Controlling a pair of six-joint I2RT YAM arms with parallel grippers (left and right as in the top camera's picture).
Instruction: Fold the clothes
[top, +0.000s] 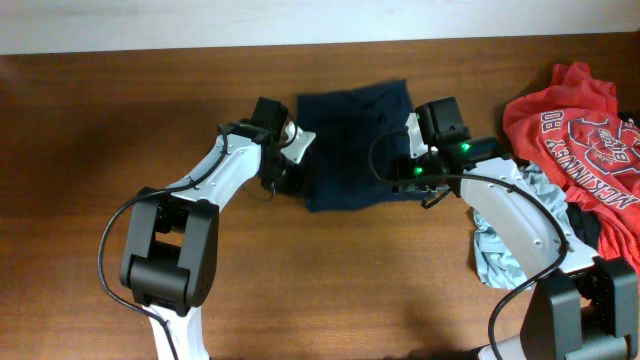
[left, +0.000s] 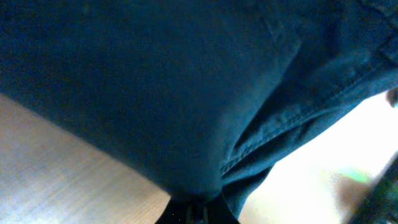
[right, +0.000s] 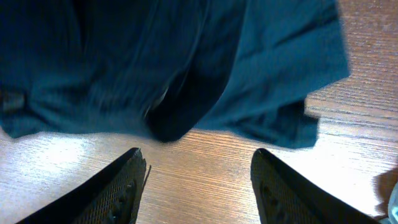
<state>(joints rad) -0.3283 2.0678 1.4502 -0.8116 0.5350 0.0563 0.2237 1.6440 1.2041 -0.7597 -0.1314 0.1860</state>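
The clothes are a dark navy-blue garment (top: 355, 145), lying partly folded on the wooden table between the two arms. My left gripper (top: 292, 170) is at its left edge, shut on a bunch of the navy fabric (left: 186, 124), which fills the left wrist view and hangs from the jaws (left: 198, 211). My right gripper (top: 405, 172) is at the garment's right edge, open and empty. In the right wrist view its fingers (right: 198, 180) are spread over bare wood just short of the garment's hem (right: 186, 93).
A red printed shirt (top: 575, 125) and a light grey-blue cloth (top: 500, 245) lie heaped at the table's right side, under the right arm. The wooden table (top: 330, 270) extends in front of the garment.
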